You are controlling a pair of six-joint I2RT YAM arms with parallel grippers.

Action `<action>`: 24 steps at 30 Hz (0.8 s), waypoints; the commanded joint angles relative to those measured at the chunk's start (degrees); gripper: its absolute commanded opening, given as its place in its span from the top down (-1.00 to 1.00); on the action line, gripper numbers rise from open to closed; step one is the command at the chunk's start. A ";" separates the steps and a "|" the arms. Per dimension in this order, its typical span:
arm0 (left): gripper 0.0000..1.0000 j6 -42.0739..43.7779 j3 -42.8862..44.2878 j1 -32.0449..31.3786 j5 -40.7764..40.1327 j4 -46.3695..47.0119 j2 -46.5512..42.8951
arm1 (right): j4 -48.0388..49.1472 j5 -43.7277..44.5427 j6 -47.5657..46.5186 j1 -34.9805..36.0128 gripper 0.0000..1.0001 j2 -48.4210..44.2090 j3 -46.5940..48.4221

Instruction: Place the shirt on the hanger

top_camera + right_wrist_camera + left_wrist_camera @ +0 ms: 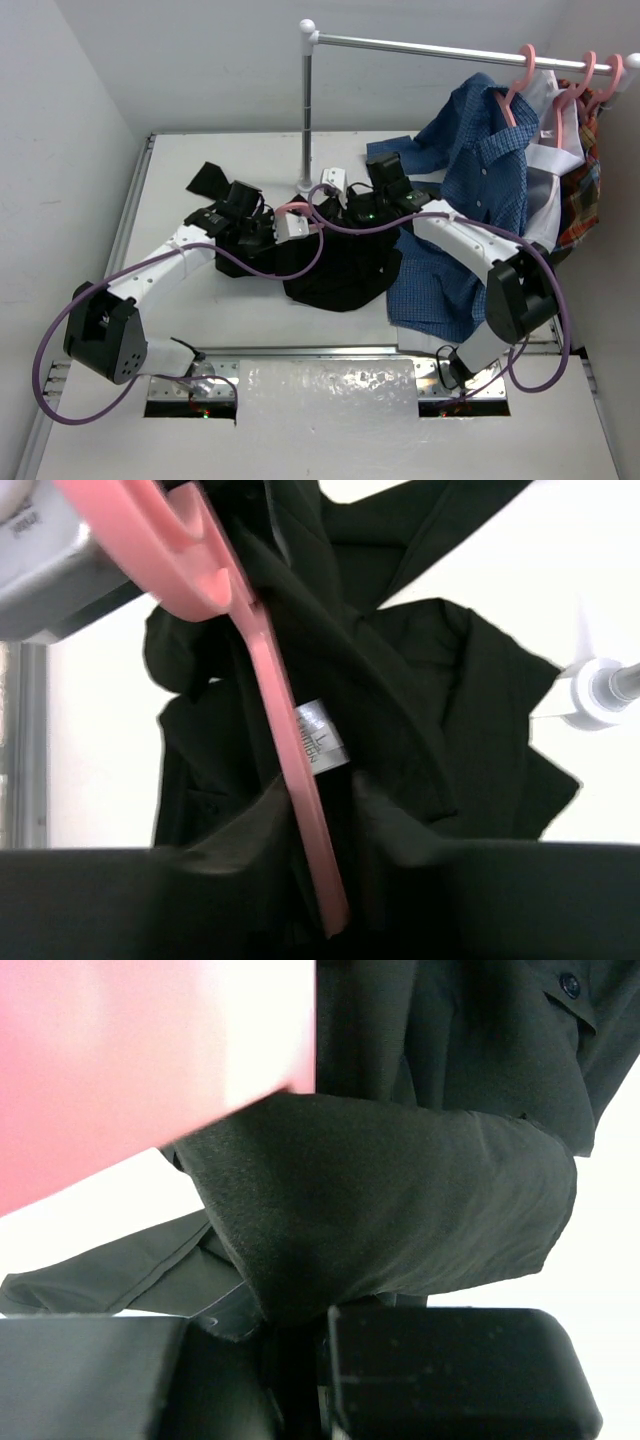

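Observation:
The black shirt (335, 275) lies crumpled on the table between both arms. My left gripper (258, 228) is shut on a thick fold of the shirt (400, 1190), pinched at the jaws (300, 1360). The pink hanger (296, 208) shows as a blur (120, 1060) at the upper left of the left wrist view. In the right wrist view one arm of the hanger (290, 760) runs down past the white neck label (322, 736) into my right gripper (335, 920). The right gripper (352, 210) is closed round that arm, with folds of the shirt (430, 700) behind both fingers.
A metal rack pole (308, 110) stands behind the shirt, its rail (430, 42) running right. A blue button-up shirt (480, 150) hangs from a pink hanger (520, 75) and spills onto the table by my right arm. A plaid garment (585, 200) hangs at the far right.

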 commanded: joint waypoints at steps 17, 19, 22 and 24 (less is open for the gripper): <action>0.38 1.97 -4.63 1.11 -9.20 11.93 -4.59 | 7.09 4.65 7.41 -1.92 1.00 -15.16 -11.67; 0.34 2.32 -4.81 1.11 -10.18 12.03 -4.42 | 7.01 4.56 7.59 -1.92 1.00 -15.69 -11.58; 0.28 2.23 -4.54 1.11 -9.66 11.32 -4.50 | 6.74 5.61 7.86 -1.92 1.00 -16.22 -11.67; 0.28 2.15 -4.81 1.38 -9.39 12.02 -4.68 | 6.65 5.79 8.03 -2.01 1.00 -16.66 -11.76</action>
